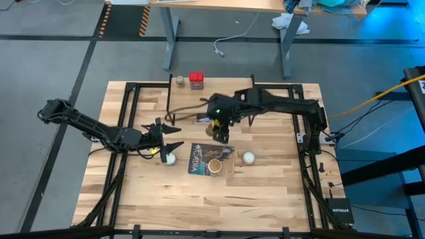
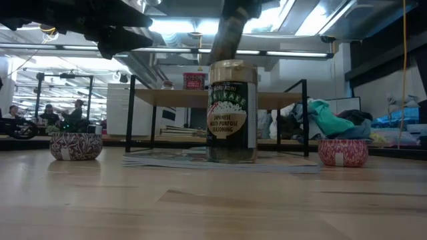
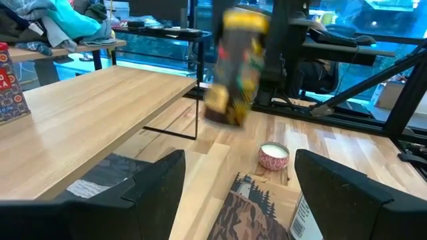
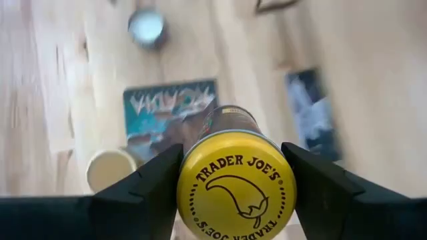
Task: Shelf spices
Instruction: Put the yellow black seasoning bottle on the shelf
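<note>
My right gripper (image 4: 233, 190) is shut on the yellow-capped jar (image 3: 235, 67) and holds it in the air between the shelf (image 1: 219, 86) and the book. On the shelf's left end stand the red tin (image 1: 196, 80) and the tiny brownish jar (image 1: 180, 81). The wider tan jar (image 1: 214, 166), labelled as seasoning (image 2: 232, 113), stands upright on the dark picture book (image 1: 211, 158). My left gripper (image 3: 233, 200) is open well above the table, left of the book, and touches nothing. My right gripper pinches the jar at its yellow-capped top (image 4: 193, 180), one finger (image 4: 143, 190) on each side. The fingers come from above, pointing down. The jar hangs below them, lifted clear of the table and tilted in the left wrist view.
One candle tin stands on the table below my left gripper and another (image 1: 248, 158) right of the book. The shelf's board (image 3: 87, 113) has free room to the right of the red tin (image 3: 10, 87). Black frame rails run along the table's edges.
</note>
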Tool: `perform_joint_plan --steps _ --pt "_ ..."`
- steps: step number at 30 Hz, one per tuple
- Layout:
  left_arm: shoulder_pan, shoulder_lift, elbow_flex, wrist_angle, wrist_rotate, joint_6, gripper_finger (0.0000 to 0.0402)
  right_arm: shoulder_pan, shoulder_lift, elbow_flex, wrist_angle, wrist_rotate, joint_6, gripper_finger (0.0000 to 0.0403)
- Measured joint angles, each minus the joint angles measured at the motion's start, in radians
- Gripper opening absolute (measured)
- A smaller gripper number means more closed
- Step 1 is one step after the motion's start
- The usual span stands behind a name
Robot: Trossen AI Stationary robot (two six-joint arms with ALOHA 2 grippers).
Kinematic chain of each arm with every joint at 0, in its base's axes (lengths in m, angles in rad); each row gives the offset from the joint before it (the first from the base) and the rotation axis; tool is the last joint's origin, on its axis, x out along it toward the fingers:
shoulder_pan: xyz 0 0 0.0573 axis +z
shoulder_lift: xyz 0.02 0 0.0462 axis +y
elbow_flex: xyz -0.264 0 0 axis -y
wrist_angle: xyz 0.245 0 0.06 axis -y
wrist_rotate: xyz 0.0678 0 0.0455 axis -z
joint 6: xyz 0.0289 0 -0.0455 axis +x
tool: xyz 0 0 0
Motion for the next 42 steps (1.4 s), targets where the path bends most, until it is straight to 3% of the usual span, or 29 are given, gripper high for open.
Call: perform_joint_plan --steps 8,22,29,34,42 --pt "0.0 0.0 0.0 0.006 0.0 0.0 0.0276 -0.094 -0.002 0.179 -0.055 0.059 -0.074 0.0236" --pt "0.012 0.0 0.0 0.008 0.0 0.017 0.0276 -0.423 0.021 0.184 -0.054 -0.051 -0.224 0.0236" --pt "0.022 0.0 0.0 -0.002 0.0 0.021 0.0276 -0.473 0.074 0.206 -0.028 -0.083 -0.268 0.0236" --pt "0.029 0.0 0.0 -0.002 0.0 0.024 0.0276 -0.473 0.143 0.273 -0.031 -0.072 -0.301 0.0236" --pt "0.037 0.0 0.0 -0.009 0.006 0.02 0.0276 -0.481 0.163 0.272 -0.034 -0.039 -0.324 0.0236"
